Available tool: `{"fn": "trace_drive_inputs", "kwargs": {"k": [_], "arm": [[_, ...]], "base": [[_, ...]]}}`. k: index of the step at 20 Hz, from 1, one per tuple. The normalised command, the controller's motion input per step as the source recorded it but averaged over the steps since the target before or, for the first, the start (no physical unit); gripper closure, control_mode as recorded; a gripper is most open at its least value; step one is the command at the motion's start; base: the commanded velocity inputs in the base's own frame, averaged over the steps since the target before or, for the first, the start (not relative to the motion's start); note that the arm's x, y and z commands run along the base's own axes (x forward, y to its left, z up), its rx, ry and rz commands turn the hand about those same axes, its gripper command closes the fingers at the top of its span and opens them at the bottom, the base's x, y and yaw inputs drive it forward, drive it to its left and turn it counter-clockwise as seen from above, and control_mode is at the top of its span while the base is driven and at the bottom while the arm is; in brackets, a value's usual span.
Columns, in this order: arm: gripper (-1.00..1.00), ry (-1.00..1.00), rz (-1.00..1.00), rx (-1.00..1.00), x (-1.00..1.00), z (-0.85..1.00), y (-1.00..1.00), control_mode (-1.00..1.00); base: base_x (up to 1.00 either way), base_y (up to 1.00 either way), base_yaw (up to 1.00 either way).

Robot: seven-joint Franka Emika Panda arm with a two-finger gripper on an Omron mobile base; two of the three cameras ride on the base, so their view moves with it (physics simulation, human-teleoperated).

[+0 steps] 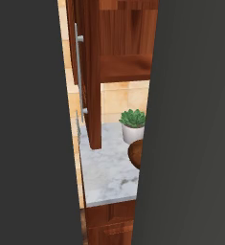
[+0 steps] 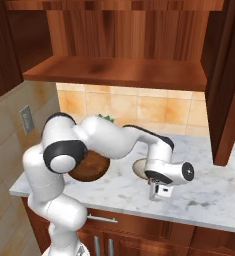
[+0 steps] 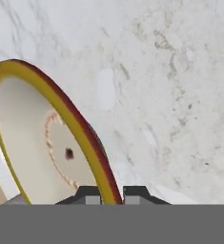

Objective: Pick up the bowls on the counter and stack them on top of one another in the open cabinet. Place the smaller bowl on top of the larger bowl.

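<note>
The gripper point(image 3: 111, 193) is nearly shut, its two tips pinching the rim of the smaller bowl point(image 3: 42, 147) from either side, a hold that suits a thin edge better than a wide body. That bowl hangs tilted above the marble counter point(image 2: 209, 190), cream inside with a yellow lip and dark red-brown outside. The larger dark brown bowl point(image 2: 90, 167) rests on the counter, partly hidden by the arm. The open cabinet point(image 2: 119, 72) has its shelf bare above.
</note>
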Motion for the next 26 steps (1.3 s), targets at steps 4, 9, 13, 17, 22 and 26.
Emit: {"fn": "trace_drive_inputs", "kwargs": {"k": [4, 9, 13, 17, 22, 26], "arm": [[1.0, -0.04, 0.0, -0.05, -0.16, 0.4, 0.21, -1.0], [1.0, -0.02, 0.0, -0.07, -0.13, 0.39, 0.29, -1.0], [1.0, -0.04, 0.0, -0.07, -0.18, 0.35, 0.37, -1.0], [1.0, -0.06, 0.0, -0.07, -0.27, 0.39, 0.39, -1.0], [1.0, -0.05, 0.0, -0.07, -0.23, 0.34, 0.5, -1.0], [1.0, -0.02, 0.0, -0.07, -0.14, 0.3, 0.51, -1.0]], "base": [[0.0, 0.0, 0.0], [0.0, 0.0, 0.0], [0.0, 0.0, 0.0], [0.0, 0.0, 0.0], [0.0, 0.0, 0.0], [0.0, 0.0, 0.0]]}}
